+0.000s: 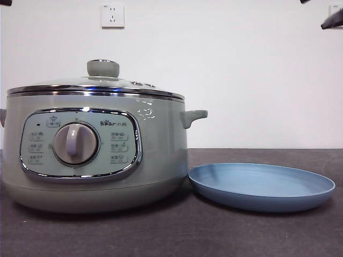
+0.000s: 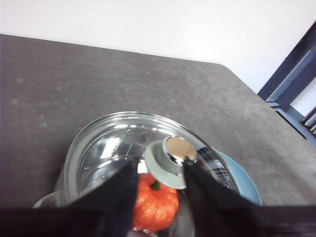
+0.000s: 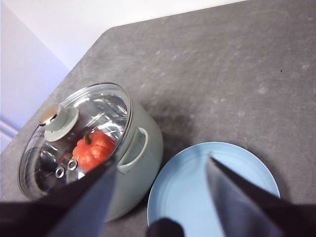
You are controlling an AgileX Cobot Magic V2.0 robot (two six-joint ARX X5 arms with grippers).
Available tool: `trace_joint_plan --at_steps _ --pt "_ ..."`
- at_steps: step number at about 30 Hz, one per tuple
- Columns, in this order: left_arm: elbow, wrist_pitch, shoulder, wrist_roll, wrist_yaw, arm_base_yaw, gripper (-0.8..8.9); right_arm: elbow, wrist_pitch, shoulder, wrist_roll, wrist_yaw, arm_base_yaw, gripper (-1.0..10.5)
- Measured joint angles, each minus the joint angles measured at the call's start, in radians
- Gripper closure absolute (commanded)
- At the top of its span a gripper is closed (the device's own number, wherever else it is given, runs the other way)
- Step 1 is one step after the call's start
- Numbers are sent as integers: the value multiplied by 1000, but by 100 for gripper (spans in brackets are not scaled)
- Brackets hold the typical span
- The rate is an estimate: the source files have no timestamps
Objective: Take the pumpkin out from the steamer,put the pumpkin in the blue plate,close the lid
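Glass lid (image 1: 96,85) sits shut on the steamer (image 1: 94,155), its pale green knob (image 1: 103,68) upright at twelve o'clock of the pot; through the glass I see the pumpkin (image 3: 93,149) inside the steamer, so the lid is what stands between my grippers and it; from the front the pumpkin is hidden by the steamer wall. Blue plate (image 1: 262,187) lies bare on the dark table (image 1: 257,235) at three o'clock of the steamer, just beside its base. My left gripper (image 2: 160,173) hangs above the lid with jaws apart, the knob showing between them, holding nothing; my right gripper (image 3: 160,168) hovers high with jaws spread wide, well to the right of the steamer, also holding nothing. A wall socket (image 1: 112,16) sits on the white wall behind, at twelve o'clock.
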Motion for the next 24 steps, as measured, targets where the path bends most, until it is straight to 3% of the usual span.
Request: trace_joint_plan --at_steps 4,10,19,24 --pt "2 2 14 -5 -20 -40 377 0 3 0 -5 0 0 442" --pt "103 -47 116 2 -133 -158 378 0 8 0 -7 0 0 442" --pt "358 -270 348 135 -419 -389 378 0 -18 0 -3 1 0 442" --pt "406 -270 454 169 -462 -474 379 0 -42 0 -2 1 0 442"
